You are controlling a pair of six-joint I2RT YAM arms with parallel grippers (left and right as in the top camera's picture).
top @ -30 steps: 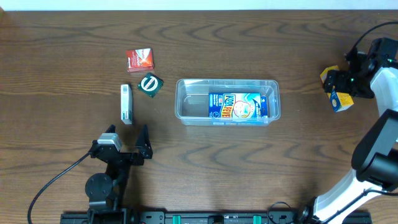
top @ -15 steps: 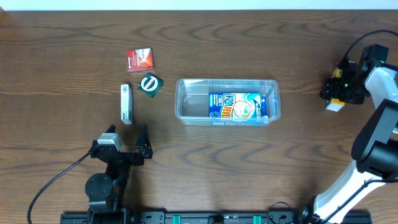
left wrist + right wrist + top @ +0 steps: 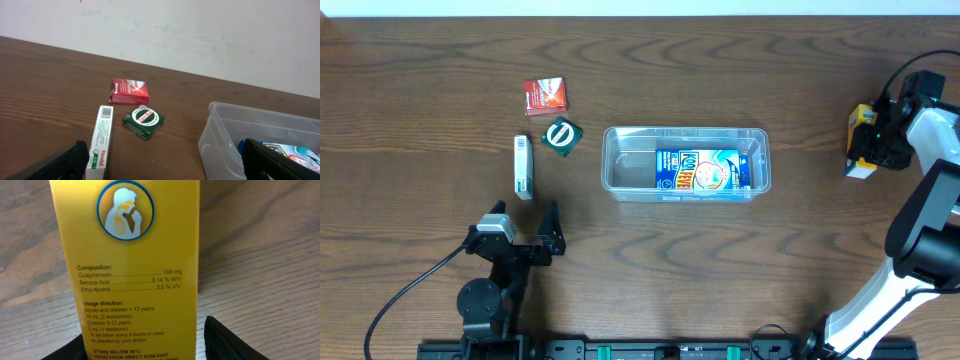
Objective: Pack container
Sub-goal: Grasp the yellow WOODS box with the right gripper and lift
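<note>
Right, the container (image 3: 685,133) sits mid-frame in the overhead view on the wooden table (image 3: 420,60), with a blue box (image 3: 703,168) lying flat in its right half. Over at the right edge, well apart from the tub, the right gripper (image 3: 875,145) is at a yellow box (image 3: 125,255). In the wrist view the carton stands between its fingers (image 3: 225,340), which look just beside its sides, though I cannot tell if they are squeezing. Lower left, the left gripper (image 3: 525,212) is spread wide, nothing in it. Left of the container lie a red box (image 3: 545,95), a green packet (image 3: 561,134) and a white box (image 3: 523,166).
</note>
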